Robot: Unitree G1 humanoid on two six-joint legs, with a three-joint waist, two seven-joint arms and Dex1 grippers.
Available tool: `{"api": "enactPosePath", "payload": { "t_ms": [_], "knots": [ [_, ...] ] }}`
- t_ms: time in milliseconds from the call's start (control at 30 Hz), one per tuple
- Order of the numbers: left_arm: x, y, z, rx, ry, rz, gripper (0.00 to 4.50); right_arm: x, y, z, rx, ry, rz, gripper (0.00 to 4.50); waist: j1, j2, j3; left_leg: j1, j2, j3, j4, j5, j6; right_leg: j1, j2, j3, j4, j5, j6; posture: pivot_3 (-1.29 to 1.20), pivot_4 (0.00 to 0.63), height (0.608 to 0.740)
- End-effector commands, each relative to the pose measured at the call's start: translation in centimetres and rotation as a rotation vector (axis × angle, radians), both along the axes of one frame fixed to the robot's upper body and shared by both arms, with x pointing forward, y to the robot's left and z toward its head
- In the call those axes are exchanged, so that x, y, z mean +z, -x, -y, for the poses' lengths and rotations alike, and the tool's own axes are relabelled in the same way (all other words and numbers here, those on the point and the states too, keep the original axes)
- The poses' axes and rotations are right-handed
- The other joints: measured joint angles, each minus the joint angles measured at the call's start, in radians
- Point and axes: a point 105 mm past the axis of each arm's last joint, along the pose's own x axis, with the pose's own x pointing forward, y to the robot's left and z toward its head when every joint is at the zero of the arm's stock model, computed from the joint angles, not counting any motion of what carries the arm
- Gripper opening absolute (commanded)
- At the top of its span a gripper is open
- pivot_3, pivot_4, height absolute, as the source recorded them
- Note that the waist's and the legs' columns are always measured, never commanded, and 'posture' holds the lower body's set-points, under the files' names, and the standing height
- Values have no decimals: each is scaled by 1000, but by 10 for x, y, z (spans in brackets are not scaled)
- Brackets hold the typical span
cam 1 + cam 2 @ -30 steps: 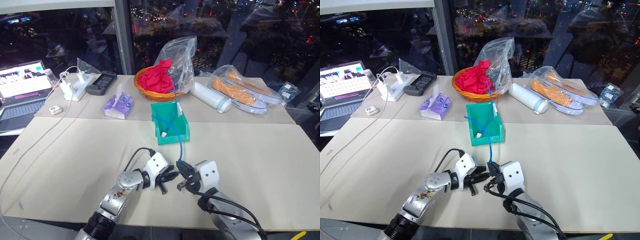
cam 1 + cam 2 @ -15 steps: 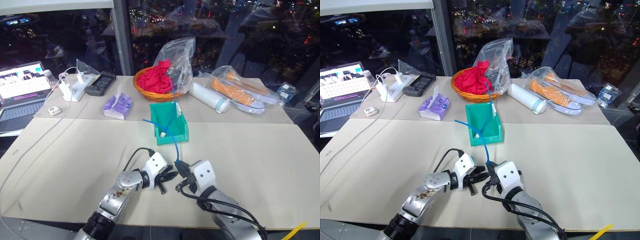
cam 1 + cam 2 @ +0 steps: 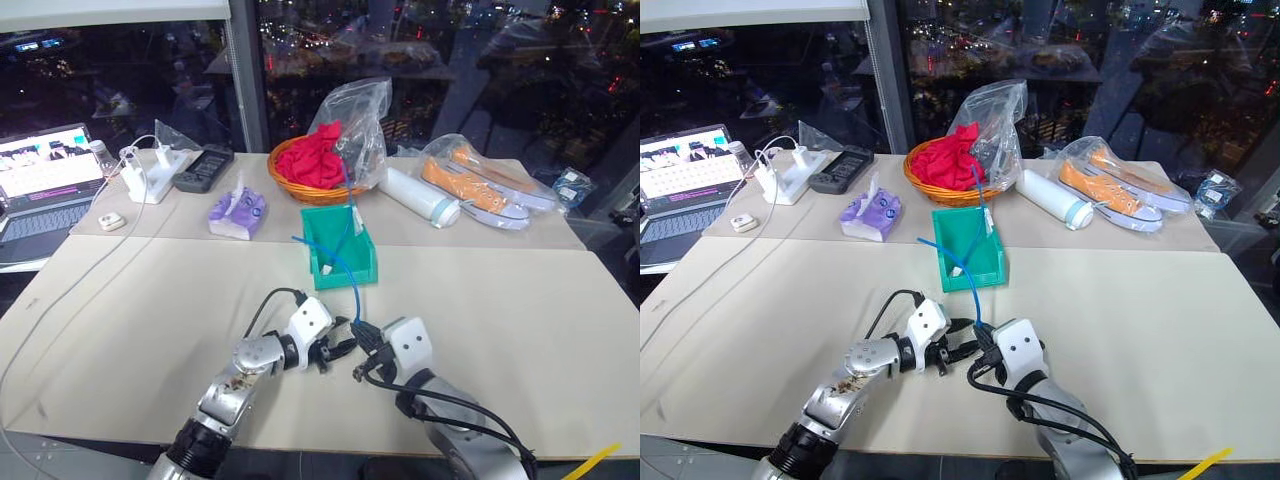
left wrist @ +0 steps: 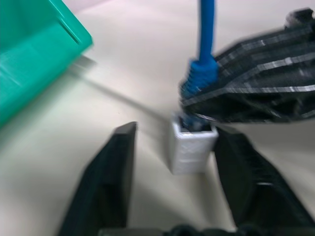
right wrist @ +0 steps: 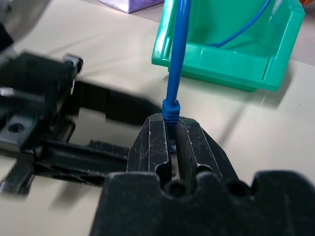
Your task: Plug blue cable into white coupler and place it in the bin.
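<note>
The two grippers meet near the front middle of the pale table (image 3: 520, 330), just in front of the green bin (image 3: 345, 262). The right gripper (image 5: 172, 142) has its two black fingers pressed together on the blue cable (image 3: 352, 285), pinching it right at the ribbed blue boot next to the plug. From that pinch the cable rises and curves left to a free end in the air by the bin; another blue cable lies inside the bin and shows above the rim. In the left wrist view the plug end sits in the top of the white coupler (image 4: 193, 147), which hangs below the right gripper's fingers (image 4: 256, 93). The left gripper (image 4: 177, 162) has its fingers spread apart on either side of the coupler: one finger stands well clear of it, and the other lies close beside it, though I cannot tell whether that one touches it. The coupler is therefore between the open fingers rather than clamped by them. The bin stands upright on the table with its low front wall facing the grippers. Behind it along the back of the table lie an orange basket (image 3: 300, 180) with red cloth, a clear plastic bag (image 3: 360, 110), a white cylinder (image 3: 420, 195), a bagged orange shoe (image 3: 480, 185), a purple tissue pack (image 3: 237, 213), a white charger block (image 3: 150, 170) and a laptop (image 3: 45, 185).
</note>
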Motion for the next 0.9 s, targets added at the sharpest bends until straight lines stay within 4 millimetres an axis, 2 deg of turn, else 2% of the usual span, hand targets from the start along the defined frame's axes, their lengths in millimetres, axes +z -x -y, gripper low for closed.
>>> {"api": "enactPosePath", "payload": {
  "t_ms": [33,167,267,367,500,600,633,667,767,900],
  "knots": [
    [34,-5,-5,17,92,102,3064,-64,13,21,-58,86,-301,0,0,0,0,0,0,0,0,0,0,0,0,0,0,0,0,0,150,722],
    [37,-4,-14,31,96,110,3064,-29,1,26,-82,8,-177,0,1,0,3,0,0,0,0,0,0,-2,0,0,0,3,-5,0,150,722],
    [45,1,-25,41,106,122,3064,13,-5,28,-49,-116,-83,0,-1,1,12,-2,0,-1,1,0,0,-5,0,0,0,4,-7,0,150,722],
    [53,9,-36,49,124,127,3064,54,-4,22,59,-248,-27,0,3,4,24,-3,0,-2,0,0,0,-6,0,-1,0,5,-7,0,150,722],
    [60,14,-43,57,146,118,3064,80,-2,20,142,-326,-14,0,2,7,27,-18,-1,-3,4,1,-1,-20,-1,-1,1,6,-7,0,150,722],
    [63,17,-53,82,127,129,3064,122,-17,8,241,-413,54,0,-4,9,31,-20,-1,-4,5,3,-4,-21,-1,-3,1,7,-7,0,150,722],
    [63,17,-55,93,120,135,3064,134,-28,4,242,-448,59,0,-8,11,33,-20,-1,-4,5,3,-4,-22,-1,-3,2,7,-8,0,150,722],
    [64,17,-55,101,120,140,3064,141,-42,3,221,-471,52,0,-10,11,34,-21,-2,-4,5,2,-3,-22,-1,-3,2,8,-7,0,150,722],
    [65,16,-55,127,132,150,3064,145,-78,2,129,-483,14,0,-9,12,34,-21,-1,-5,5,2,-3,-24,-1,-4,6,8,-8,0,150,722],
    [65,16,-53,151,144,156,3064,137,-113,-6,65,-442,-44,0,-3,13,34,-28,-3,-6,7,4,-5,-29,-2,-5,6,8,-7,0,150,722]
  ]
}}
